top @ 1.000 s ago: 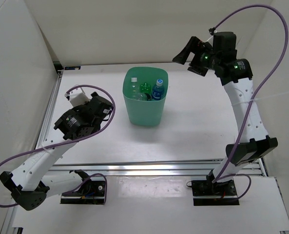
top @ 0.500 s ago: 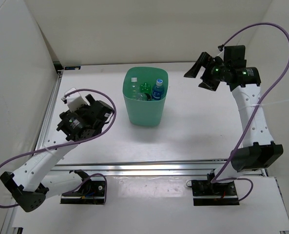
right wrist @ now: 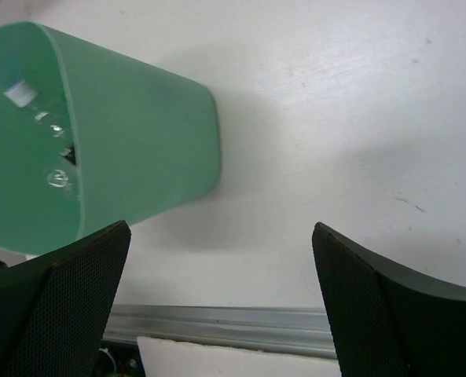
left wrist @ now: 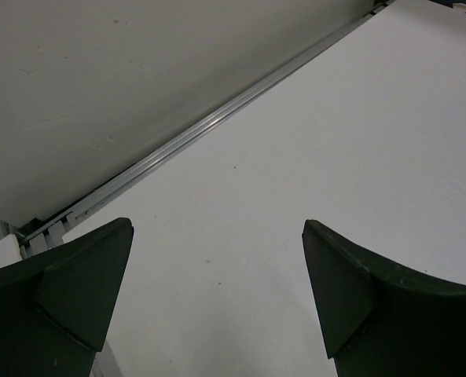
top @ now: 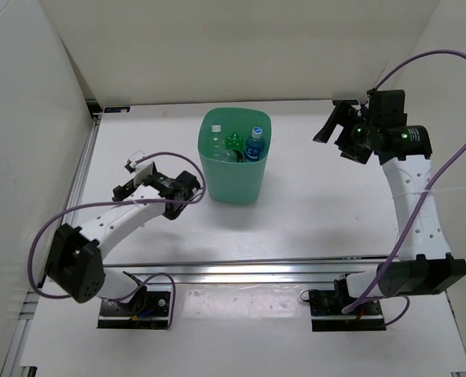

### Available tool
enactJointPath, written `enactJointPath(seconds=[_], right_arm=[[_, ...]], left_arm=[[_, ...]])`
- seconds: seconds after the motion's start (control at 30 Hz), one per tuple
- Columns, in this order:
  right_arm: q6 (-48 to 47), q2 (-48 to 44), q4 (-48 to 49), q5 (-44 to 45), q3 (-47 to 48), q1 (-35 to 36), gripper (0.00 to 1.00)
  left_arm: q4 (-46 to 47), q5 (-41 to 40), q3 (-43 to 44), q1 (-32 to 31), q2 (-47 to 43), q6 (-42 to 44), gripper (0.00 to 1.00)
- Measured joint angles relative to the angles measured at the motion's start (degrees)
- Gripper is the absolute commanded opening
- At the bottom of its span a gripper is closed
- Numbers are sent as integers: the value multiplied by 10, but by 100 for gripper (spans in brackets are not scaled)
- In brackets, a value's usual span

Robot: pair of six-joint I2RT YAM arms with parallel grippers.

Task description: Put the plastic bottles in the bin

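- At the near edge: both arm bases, a metal rail (top: 256, 271) just beyond them.
- Left of centre, well above the white surface (top: 311, 220): left arm (top: 111, 218), folded, forearm reaching right.
- At its tip: left jaws, spread wide, pinching nothing.
- Between them in the left wrist view: only bare surface and a side rail (left wrist: 209, 126) at the foot of a wall.
- Just right of those jaws, apart from them: bin (top: 233, 184), mint green, upright, mid-surface.
- Inside the bin: bottles (top: 244, 151).
  - At left, a clear one (top: 215, 135) with a white cap.
  - In the middle, a green one (top: 233, 141).
  - At right, a blue-labelled one (top: 255, 145) with a blue cap.
  - Any others too hidden to tell.
- Along the right side: right arm (top: 409, 192), rising tall from its base.
- At its top, raised, well apart from the bin and to its right: right jaws, spread wide, pinching nothing.
- Between them in the right wrist view: bare surface; bin wall at upper left, with blurred bottle tops inside.
- Farthest: plain white back wall (top: 240, 47).
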Motion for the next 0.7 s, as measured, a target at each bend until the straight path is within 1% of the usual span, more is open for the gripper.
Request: enactJointPath(seconds=[0.13, 0.23, 0.33, 0.4, 0.57, 0.63, 0.7], right_arm=[[1, -23, -7, 41, -45, 0, 100], [5, -32, -27, 81, -63, 0, 100], [10, -37, -38, 107, -66, 0, 100], [14, -42, -45, 121, -67, 0, 100], [17, -68, -54, 163, -87, -3, 100], [22, -78, -60, 181, -108, -7, 100], [31, -82, -64, 195, -130, -12, 100]], left_arm=[[-10, -10, -30, 19, 38, -81, 100], [-15, -19, -66, 34, 39, -139, 100], [-18, -21, -121, 60, 34, -185, 100], [-21, -17, -151, 76, 2, -213, 100], [-28, -22, -174, 120, -152, -250, 100], [-30, -26, -181, 133, -182, -258, 100], [-30, -31, -200, 140, -185, -268, 100]])
